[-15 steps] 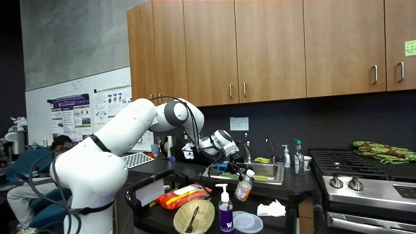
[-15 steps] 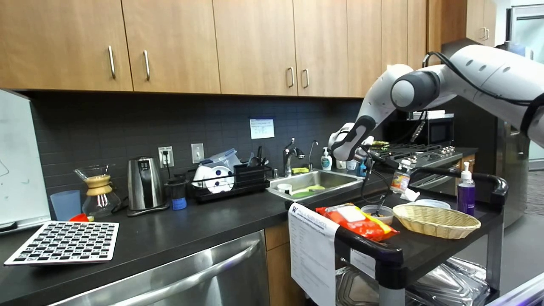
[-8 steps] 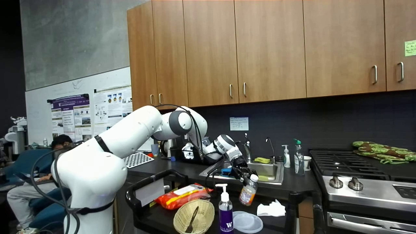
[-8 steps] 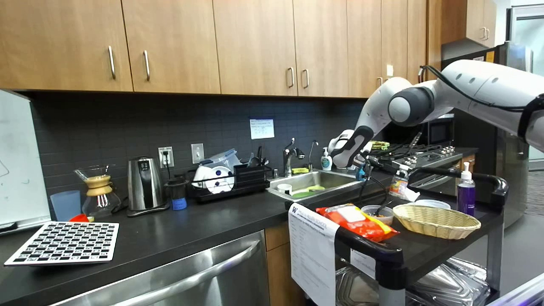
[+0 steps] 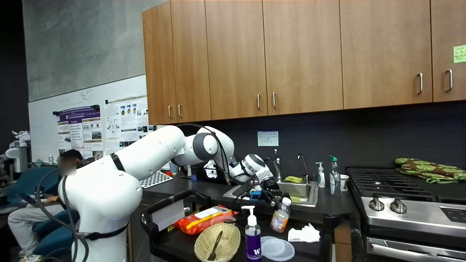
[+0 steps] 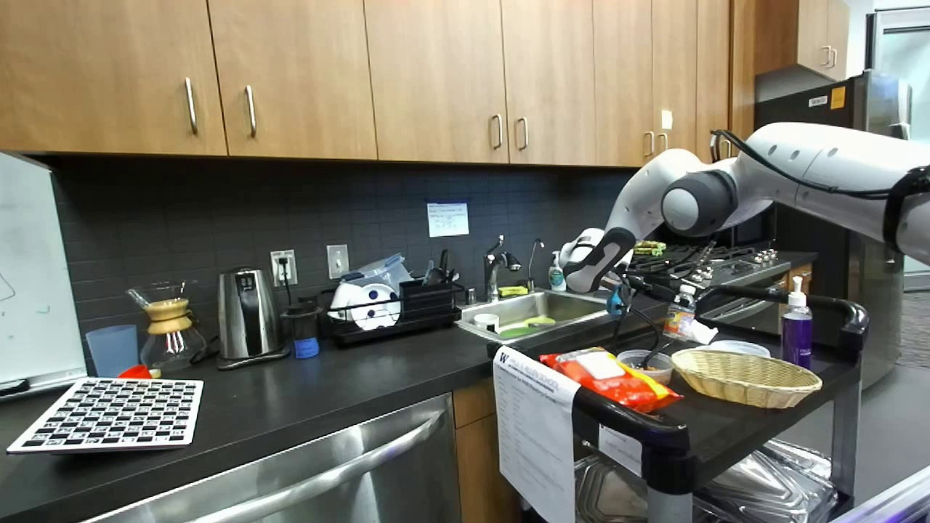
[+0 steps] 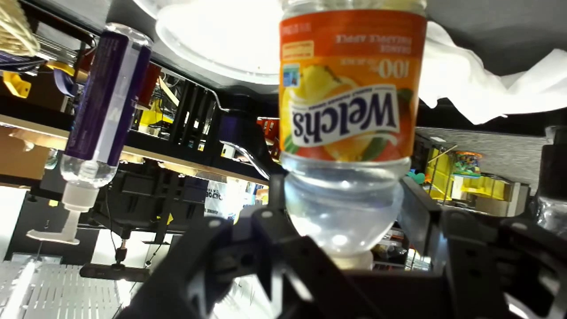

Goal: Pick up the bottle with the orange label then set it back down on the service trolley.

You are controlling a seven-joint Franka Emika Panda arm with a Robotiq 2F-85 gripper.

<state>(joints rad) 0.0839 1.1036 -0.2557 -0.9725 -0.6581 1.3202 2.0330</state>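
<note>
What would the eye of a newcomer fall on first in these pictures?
Probably the large white arm, which runs from lower left to the middle of an exterior view. Next comes the bottle with the orange label, gripped by the tool and large in the wrist view. A bright red packet on the service trolley may also stand out.

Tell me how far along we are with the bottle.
Looks done: lifting; the hand grips the bottle with the orange label by its shoulder.
Under way: lowering; it's lower over the service trolley than a second ago.
Left, probably: straighten it, as it leans, and release; whether its base touches is unclear.
</note>
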